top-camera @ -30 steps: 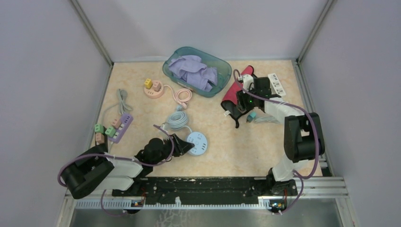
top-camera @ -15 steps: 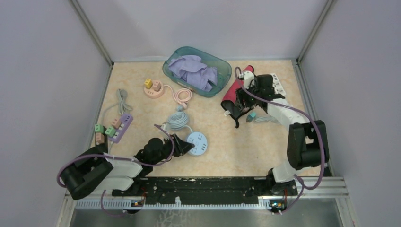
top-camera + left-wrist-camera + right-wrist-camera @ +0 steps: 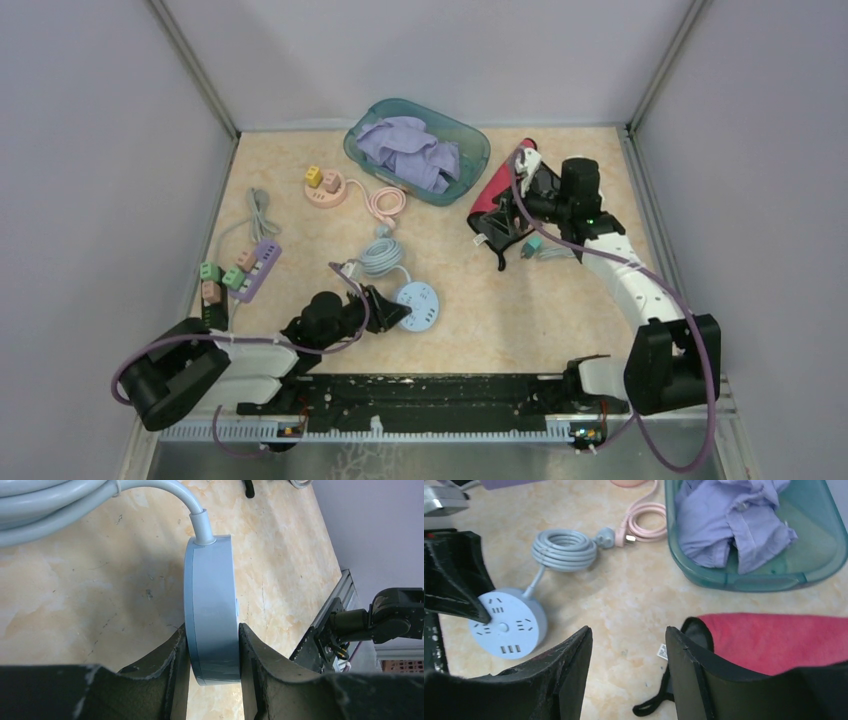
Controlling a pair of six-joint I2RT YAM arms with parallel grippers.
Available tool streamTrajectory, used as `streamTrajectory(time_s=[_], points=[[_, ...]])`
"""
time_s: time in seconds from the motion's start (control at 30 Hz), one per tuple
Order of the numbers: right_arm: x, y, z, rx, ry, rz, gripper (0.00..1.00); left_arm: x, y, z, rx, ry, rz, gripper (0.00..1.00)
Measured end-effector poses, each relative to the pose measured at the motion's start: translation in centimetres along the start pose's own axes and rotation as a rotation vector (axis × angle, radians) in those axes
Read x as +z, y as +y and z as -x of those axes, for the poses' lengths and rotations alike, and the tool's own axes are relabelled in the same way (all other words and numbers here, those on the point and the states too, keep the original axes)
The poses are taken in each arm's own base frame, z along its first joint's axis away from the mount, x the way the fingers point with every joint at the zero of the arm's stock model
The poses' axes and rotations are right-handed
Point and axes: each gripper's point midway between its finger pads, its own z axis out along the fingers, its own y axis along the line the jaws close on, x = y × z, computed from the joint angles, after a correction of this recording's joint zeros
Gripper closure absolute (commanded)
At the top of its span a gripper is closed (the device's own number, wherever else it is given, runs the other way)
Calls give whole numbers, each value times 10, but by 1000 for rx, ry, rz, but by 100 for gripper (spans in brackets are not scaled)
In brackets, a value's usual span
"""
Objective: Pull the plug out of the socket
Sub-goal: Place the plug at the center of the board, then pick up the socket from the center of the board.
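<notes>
A round light-blue socket (image 3: 418,304) is held just above the table with my left gripper (image 3: 388,309) shut on its rim. The left wrist view shows the socket (image 3: 212,595) edge-on, pinched between both fingers of the left gripper (image 3: 213,628). In the right wrist view the socket's (image 3: 510,623) face shows only bare holes. A small teal plug (image 3: 533,243) lies loose on the table by a red pouch (image 3: 497,189), far from the socket. My right gripper (image 3: 507,208) hovers over the pouch, open and holding nothing. Bare table shows between the right gripper's (image 3: 628,631) fingers.
The socket's grey cable (image 3: 378,254) is coiled behind it. A teal basin (image 3: 470,145) of purple cloth stands at the back. A pink round socket (image 3: 325,188) with plugs and a purple strip (image 3: 256,268) with plugs are at the left.
The right arm has risen, and its jaws have opened wider. The left gripper and the socket have stayed put.
</notes>
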Motion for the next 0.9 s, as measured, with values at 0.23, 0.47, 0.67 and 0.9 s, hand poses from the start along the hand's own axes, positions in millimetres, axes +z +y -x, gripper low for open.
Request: streamTrajectory(time_s=[0.23, 0.47, 0.67, 0.9], points=[[-8, 44, 23, -22, -98, 172, 3, -3, -5, 3, 60, -2, -27, 100], [-15, 78, 27, 37, -177, 337, 1, -8, -13, 4, 141, 0, -76, 100], [-14, 108, -14, 212, -162, 450, 1, -10, -20, 4, 178, -1, -126, 100], [-5, 143, -16, 255, -105, 602, 1, -12, -35, 14, 192, -49, -190, 100]])
